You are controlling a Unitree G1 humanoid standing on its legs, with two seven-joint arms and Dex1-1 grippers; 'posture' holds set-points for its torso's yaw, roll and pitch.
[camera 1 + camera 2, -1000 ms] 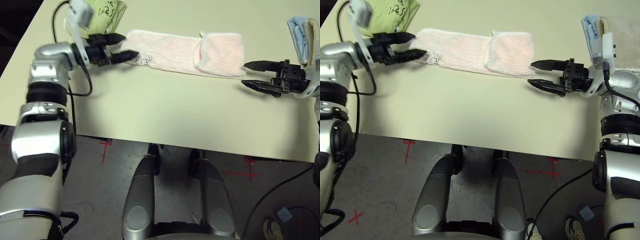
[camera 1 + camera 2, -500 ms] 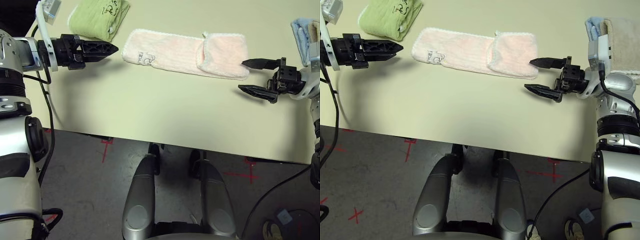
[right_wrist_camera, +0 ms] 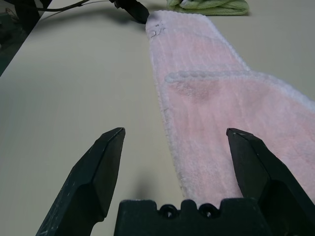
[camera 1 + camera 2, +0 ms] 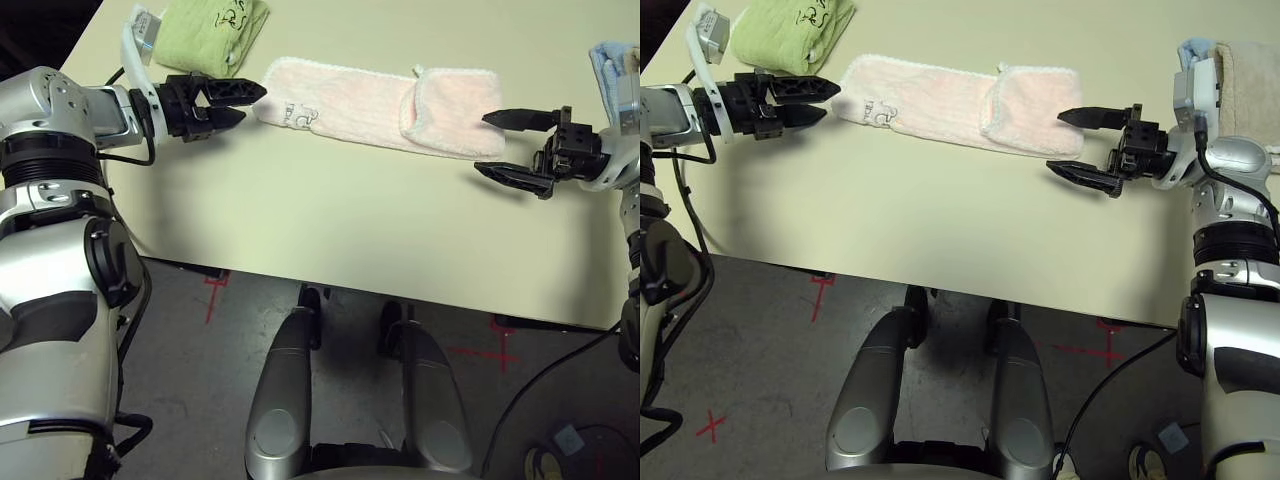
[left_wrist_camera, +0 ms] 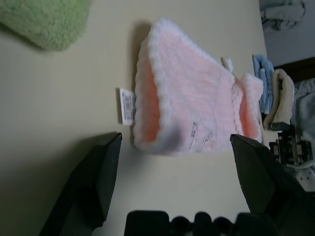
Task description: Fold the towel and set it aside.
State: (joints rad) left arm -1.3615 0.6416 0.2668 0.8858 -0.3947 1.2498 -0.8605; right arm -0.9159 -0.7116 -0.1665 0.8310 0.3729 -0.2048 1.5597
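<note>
Lying mid-counter (image 4: 330, 230), pink towel (image 4: 370, 100) folded into a long strip, left gripper (image 4: 245, 103) spread wide just off its one end, right gripper (image 4: 495, 143) spread wide at its other end, green towel (image 4: 212, 28) beside it.

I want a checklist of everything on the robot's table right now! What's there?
Surface: pale table, bare along the front.
Job's things: pink towel lies in a long strip, its right end folded over.
Clutter: green towel at the back left; blue and beige towels stacked at the right.
Hands: left hand open, just short of the towel's left end; right hand open at its right end. Neither holds anything.
Cables: black cable on the floor.
Surroundings: grey floor with red crosses.
</note>
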